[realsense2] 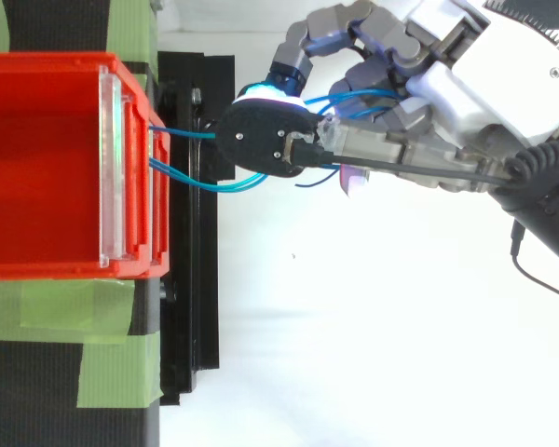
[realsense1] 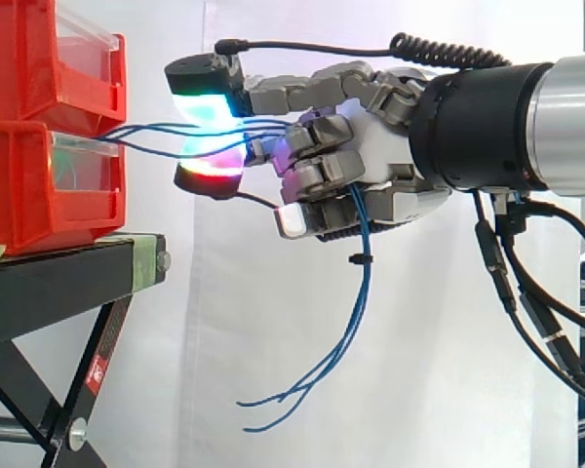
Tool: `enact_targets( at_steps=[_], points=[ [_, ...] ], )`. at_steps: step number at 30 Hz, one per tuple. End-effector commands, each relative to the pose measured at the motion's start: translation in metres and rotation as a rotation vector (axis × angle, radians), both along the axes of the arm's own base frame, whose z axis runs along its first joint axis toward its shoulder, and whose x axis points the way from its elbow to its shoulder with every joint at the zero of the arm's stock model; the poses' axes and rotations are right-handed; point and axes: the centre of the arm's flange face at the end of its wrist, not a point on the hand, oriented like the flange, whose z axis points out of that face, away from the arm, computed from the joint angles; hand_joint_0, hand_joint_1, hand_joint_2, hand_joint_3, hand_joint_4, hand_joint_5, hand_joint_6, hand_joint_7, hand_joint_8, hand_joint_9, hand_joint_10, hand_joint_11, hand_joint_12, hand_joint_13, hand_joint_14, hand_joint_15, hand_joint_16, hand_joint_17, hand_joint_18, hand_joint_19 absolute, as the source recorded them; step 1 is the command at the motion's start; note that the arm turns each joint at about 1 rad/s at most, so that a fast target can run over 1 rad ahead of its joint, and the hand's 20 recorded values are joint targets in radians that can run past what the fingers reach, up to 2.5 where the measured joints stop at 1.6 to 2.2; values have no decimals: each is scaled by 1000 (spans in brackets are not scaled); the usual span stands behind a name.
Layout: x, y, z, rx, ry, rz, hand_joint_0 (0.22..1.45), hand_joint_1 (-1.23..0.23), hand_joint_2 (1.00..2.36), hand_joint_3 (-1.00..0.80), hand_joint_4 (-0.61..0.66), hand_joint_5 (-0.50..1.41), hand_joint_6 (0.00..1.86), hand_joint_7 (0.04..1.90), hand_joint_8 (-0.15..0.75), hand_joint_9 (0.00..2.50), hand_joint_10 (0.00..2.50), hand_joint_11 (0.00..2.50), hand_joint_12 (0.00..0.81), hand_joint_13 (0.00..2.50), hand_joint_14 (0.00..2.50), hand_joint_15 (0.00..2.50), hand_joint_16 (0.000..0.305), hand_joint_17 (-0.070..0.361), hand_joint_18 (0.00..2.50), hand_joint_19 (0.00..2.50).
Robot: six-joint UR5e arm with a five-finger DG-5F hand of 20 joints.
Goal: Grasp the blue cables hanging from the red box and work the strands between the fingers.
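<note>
Several blue cables (realsense1: 361, 239) | pinched in hand (realsense1: 375, 146) | near red box (realsense1: 19, 185) front edge

The thin blue cables (realsense1: 357, 263) are gripped by the grey and white robot hand (realsense1: 375, 146), whose fingers (realsense1: 322, 171) are curled round them. Ahead of the hand, the strands are stretched to the stacked red plastic bins (realsense1: 29, 185); below the palm, their loose ends are left dangling.

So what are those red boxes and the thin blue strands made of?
The red boxes look like moulded plastic: smooth, slightly shiny, with clear front panels. The blue cables seem to be plastic-sheathed wire: thin, glossy, keeping springy curves where they hang below the hand.
</note>
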Motion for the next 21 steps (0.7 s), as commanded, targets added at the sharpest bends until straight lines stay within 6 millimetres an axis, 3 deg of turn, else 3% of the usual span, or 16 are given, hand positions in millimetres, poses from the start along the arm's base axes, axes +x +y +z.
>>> enact_targets(
  at_steps=[1, 21],
  points=[
    [0, 0, 0, 0, 0, 2, 1110, -618, 1004, 451, 279, -3, 1439, 1000, 507, 1641, 2500, 2500, 726, 1976, 2500, 1785, 259, 194, 2500, 608],
    [-6, 0, -4, -22, 64, 3, 1114, -616, 1020, 459, 282, -5, 1463, 995, 507, 1641, 2500, 2500, 726, 1976, 2500, 1785, 259, 194, 2500, 608]
  ],
)
